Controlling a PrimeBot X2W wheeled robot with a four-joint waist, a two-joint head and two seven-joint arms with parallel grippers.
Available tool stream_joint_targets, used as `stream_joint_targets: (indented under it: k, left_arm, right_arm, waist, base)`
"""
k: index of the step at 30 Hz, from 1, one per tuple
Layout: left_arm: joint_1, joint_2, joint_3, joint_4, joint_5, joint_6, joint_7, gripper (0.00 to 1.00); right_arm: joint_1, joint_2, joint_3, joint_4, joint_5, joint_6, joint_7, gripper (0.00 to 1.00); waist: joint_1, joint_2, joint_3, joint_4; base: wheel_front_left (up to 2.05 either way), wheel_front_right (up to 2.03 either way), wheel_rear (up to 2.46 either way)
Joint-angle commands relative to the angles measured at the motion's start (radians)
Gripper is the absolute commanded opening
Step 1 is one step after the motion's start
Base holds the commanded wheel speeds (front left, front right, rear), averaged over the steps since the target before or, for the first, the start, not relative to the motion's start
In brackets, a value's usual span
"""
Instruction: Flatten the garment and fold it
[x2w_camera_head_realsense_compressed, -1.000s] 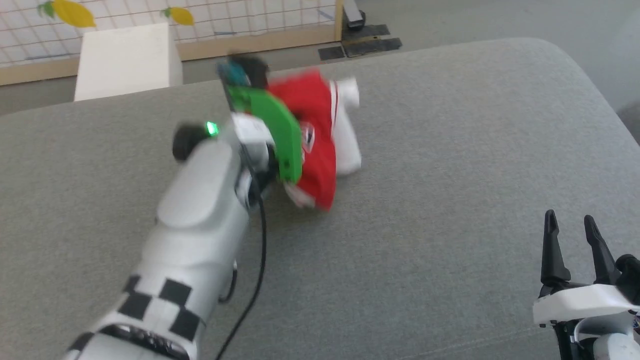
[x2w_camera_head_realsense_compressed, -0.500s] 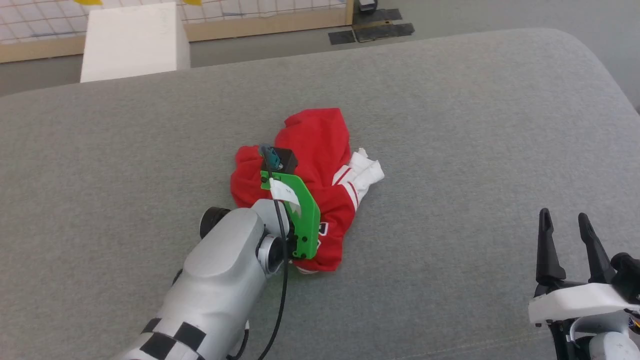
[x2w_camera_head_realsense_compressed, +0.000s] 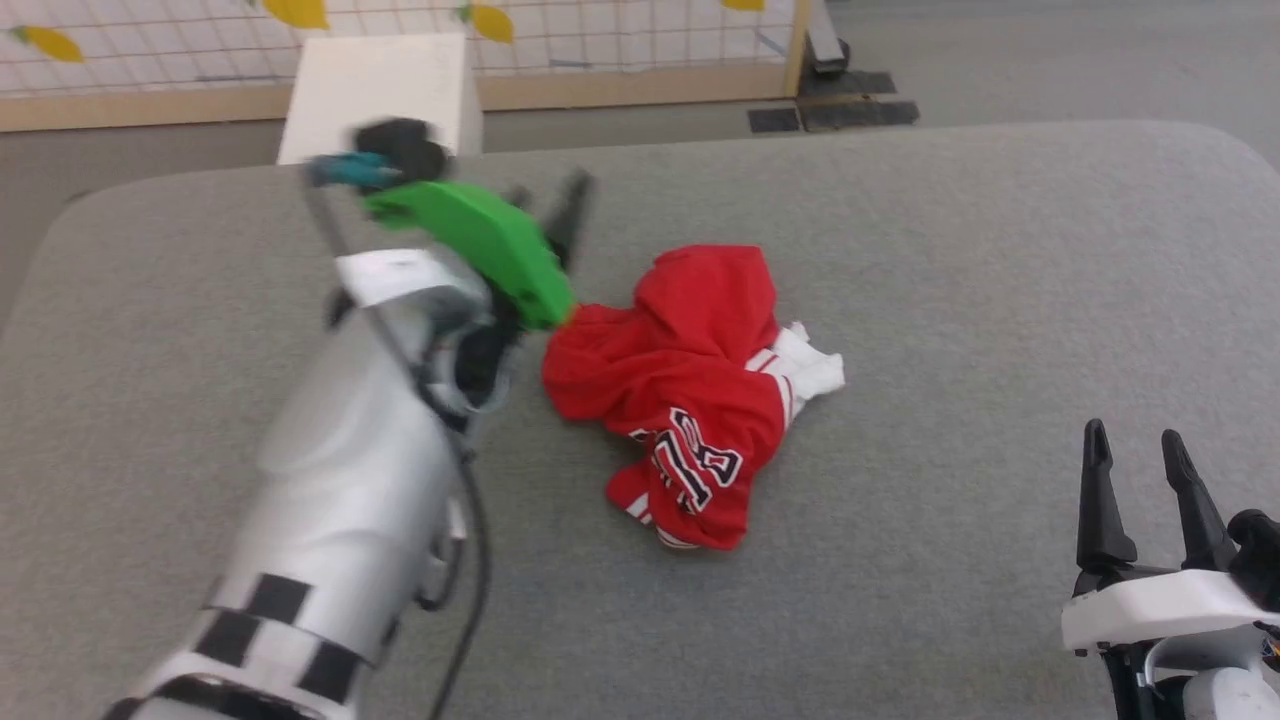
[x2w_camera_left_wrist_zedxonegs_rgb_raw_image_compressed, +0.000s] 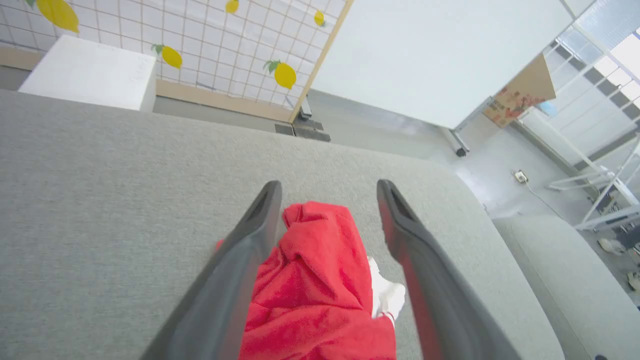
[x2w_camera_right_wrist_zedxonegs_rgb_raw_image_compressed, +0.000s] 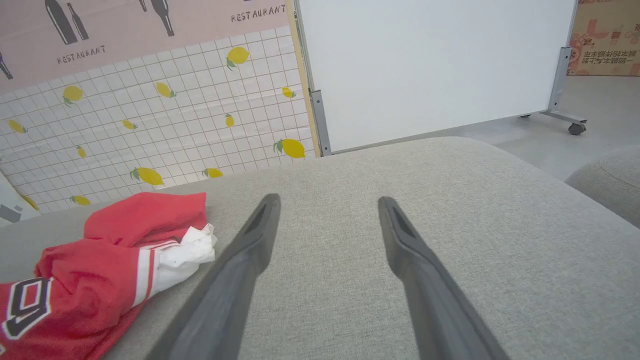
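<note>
Flattening is the step in hand, and by the look of it barely begun. The garment (x2w_camera_head_realsense_compressed: 700, 400) lies in a crumpled heap on the grey padded surface (x2w_camera_head_realsense_compressed: 950, 300), its lettering partly showing and a white sleeve poking out at its right. The left fingers (x2w_camera_left_wrist_zedxonegs_rgb_raw_image_compressed: 235, 280) hang above the garment's left edge, spread wide and gripping nothing. The right fingers (x2w_camera_head_realsense_compressed: 1100, 490) sit well off to the garment's lower right, also spread and empty. Next, I judge, each should pinch a hem or shoulder and draw the heap apart.

Lab: whiteboard (x2w_camera_right_wrist_zedxonegs_rgb_raw_image_compressed: 430, 65), mock restaurant backdrop (x2w_camera_right_wrist_zedxonegs_rgb_raw_image_compressed: 150, 35)
</note>
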Motion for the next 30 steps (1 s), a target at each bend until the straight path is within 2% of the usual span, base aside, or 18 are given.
stream_joint_targets:
  k: [1,8,12,16,20,26,30]
  left_arm:
    - [-0.002,0.034,0.016,-0.013,0.019,0.011,-0.054,1.0]
    - [0.075,0.158,0.072,-0.104,0.111,0.041,-0.315,1.0]
    - [0.157,0.225,0.068,-0.17,0.176,0.059,-0.397,1.0]
    - [0.26,0.282,0.056,-0.248,0.232,0.08,-0.423,1.0]
    - [0.358,0.312,0.059,-0.319,0.253,0.104,-0.433,1.0]
    - [0.492,0.338,0.054,-0.389,0.258,0.138,-0.43,1.0]
    - [0.557,0.335,0.05,-0.421,0.239,0.142,-0.424,1.0]
  right_arm:
    - [0.011,0.001,-0.001,-0.004,0.004,-0.002,-0.005,1.0]
    - [0.022,0.001,-0.007,-0.011,-0.003,-0.002,-0.005,1.0]
    - [0.03,0.001,-0.008,-0.015,-0.011,-0.002,-0.005,1.0]
    - [0.033,0.001,-0.003,-0.021,-0.022,-0.002,-0.005,1.0]
    - [0.038,0.001,0.006,-0.025,-0.031,-0.002,-0.005,1.0]
    - [0.038,0.001,0.024,-0.022,-0.036,-0.002,-0.005,1.0]
    - [0.034,0.001,0.034,-0.019,-0.036,-0.002,-0.005,1.0]
  waist:
    - [0.0,0.0,-0.021,0.03]
    - [0.0,0.0,-0.048,0.074]
    - [0.0,0.0,-0.061,0.096]
    - [0.0,0.0,-0.069,0.111]
    - [0.0,0.0,-0.075,0.123]
    - [0.0,0.0,-0.073,0.126]
    - [0.0,0.0,-0.067,0.123]
  base:
    - [0.0,0.0,0.0]
    - [0.0,0.0,0.0]
    - [0.0,0.0,0.0]
    - [0.0,0.0,0.0]
    - [0.0,0.0,0.0]
    - [0.0,0.0,0.0]
    - [0.0,0.0,0.0]
